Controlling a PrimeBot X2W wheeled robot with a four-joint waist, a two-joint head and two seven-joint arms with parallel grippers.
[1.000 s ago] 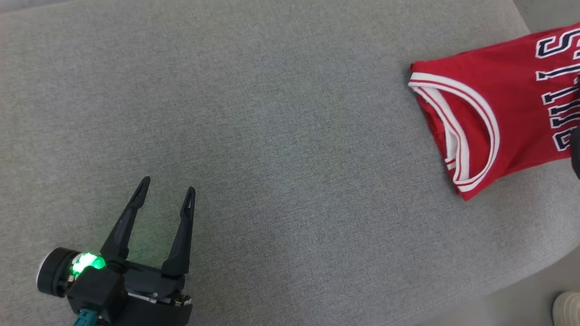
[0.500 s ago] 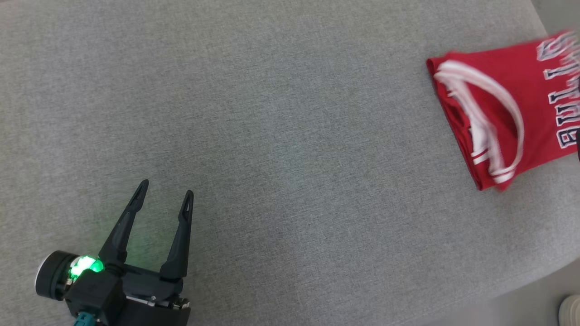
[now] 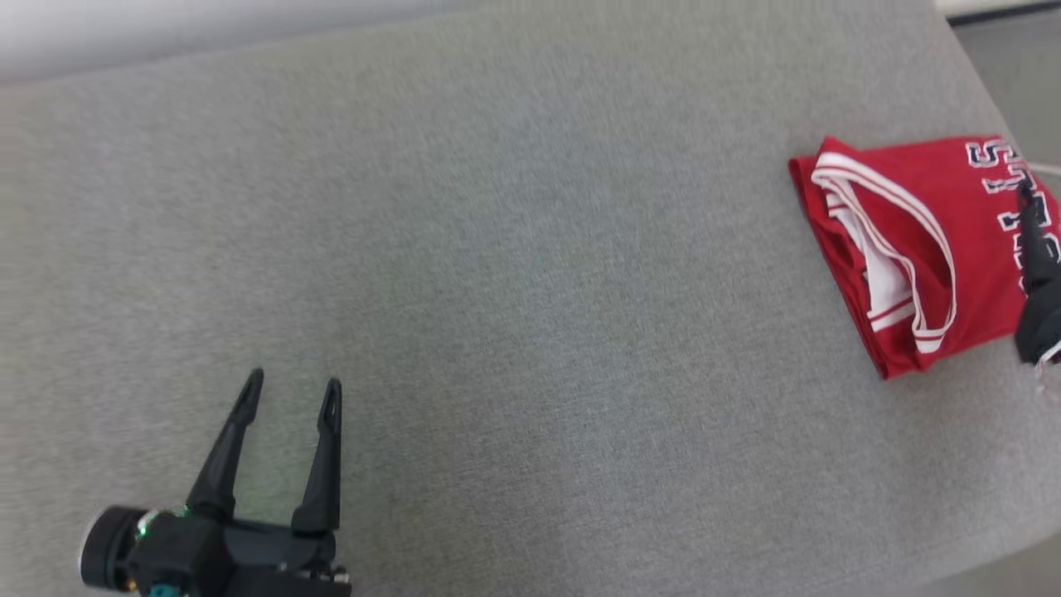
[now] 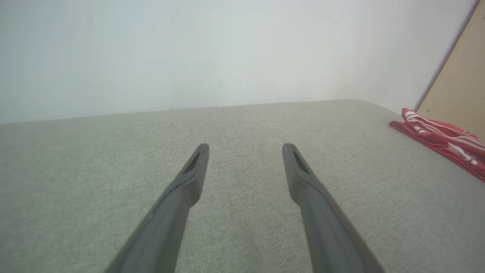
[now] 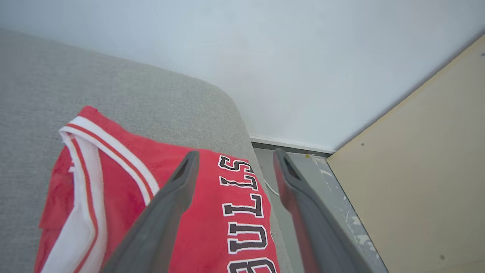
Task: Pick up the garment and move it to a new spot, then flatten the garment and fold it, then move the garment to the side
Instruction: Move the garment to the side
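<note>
My right gripper: fingers spread, clamped on nothing, over the lettered end of the red jersey.
My left gripper: fingers spread, above the bare grey cushion, well apart from the jersey.
Jersey: folded, lying at the cushion's right end, near its edge.

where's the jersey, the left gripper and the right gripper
red jersey [image 3: 974, 224], head view, on the red fabric between the white trim and the lettering
left gripper [image 3: 294, 379], head view, midway between its fingertips
right gripper [image 5: 235, 152], right wrist view, midway between its fingertips
</note>
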